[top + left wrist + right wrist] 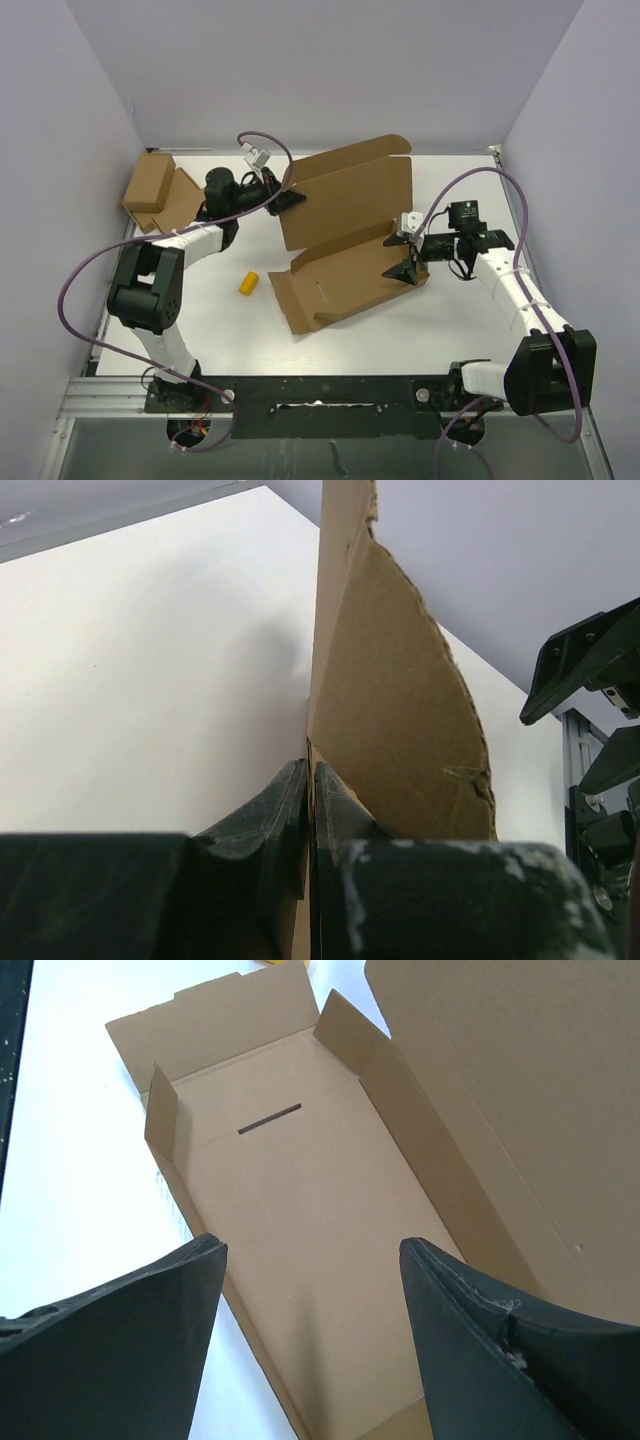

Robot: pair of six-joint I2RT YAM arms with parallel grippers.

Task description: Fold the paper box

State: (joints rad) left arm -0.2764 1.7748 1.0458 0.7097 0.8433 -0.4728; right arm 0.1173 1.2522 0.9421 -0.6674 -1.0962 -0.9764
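The paper box (345, 195) is a large brown die-cut sheet in mid-table. Its base panel (350, 282) lies flat and its big lid panel stands tilted up behind it. My left gripper (290, 198) is shut on the left edge of the raised lid. The left wrist view shows both fingers pinching the thin cardboard edge (400, 710) at the gripper (311, 770). My right gripper (408, 270) is open and empty, just above the right end of the base. In the right wrist view the gripper (312, 1245) straddles the base panel (300, 1190), with a slit (269, 1118) and upturned side flaps beyond.
A small yellow cylinder (248, 283) lies on the table left of the box. Two smaller brown cardboard boxes (155, 190) sit at the far left by the wall. White walls enclose the table on three sides.
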